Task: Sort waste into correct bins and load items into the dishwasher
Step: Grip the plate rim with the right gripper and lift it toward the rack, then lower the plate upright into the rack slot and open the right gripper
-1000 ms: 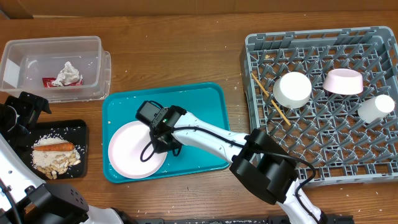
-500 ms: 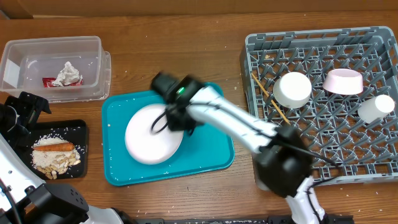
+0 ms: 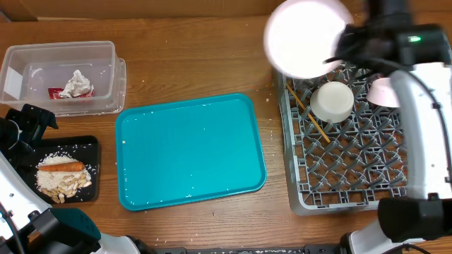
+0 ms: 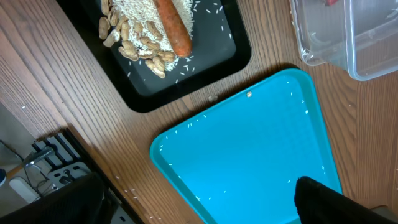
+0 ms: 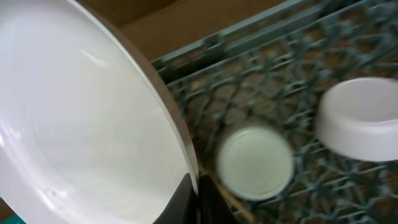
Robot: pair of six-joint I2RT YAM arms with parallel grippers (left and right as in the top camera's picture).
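My right gripper [image 3: 344, 44] is shut on the rim of the round pale plate [image 3: 306, 35] and holds it tilted in the air above the far-left corner of the grey dish rack [image 3: 353, 169]. In the right wrist view the fingers [image 5: 194, 190] pinch the plate's edge [image 5: 81, 112] above the white bowl [image 5: 255, 163] and pink bowl [image 5: 360, 118]. The white bowl [image 3: 332, 101] and chopsticks [image 3: 308, 109] lie in the rack; the cup is hidden by the arm. My left gripper [image 4: 199, 211] is open and empty over the black tray's edge.
The teal tray [image 3: 191, 152] lies mid-table with a few rice grains. The clear tub [image 3: 60, 46] holds the foil ball [image 3: 74, 83] and red sachet [image 3: 55, 92]. The black tray [image 3: 88, 144] holds the carrot [image 3: 60, 166] and rice scraps [image 3: 60, 183].
My right gripper has lifted the plate off the teal tray and swung it up and right to above the dish rack's far-left corner. The left arm has not moved.
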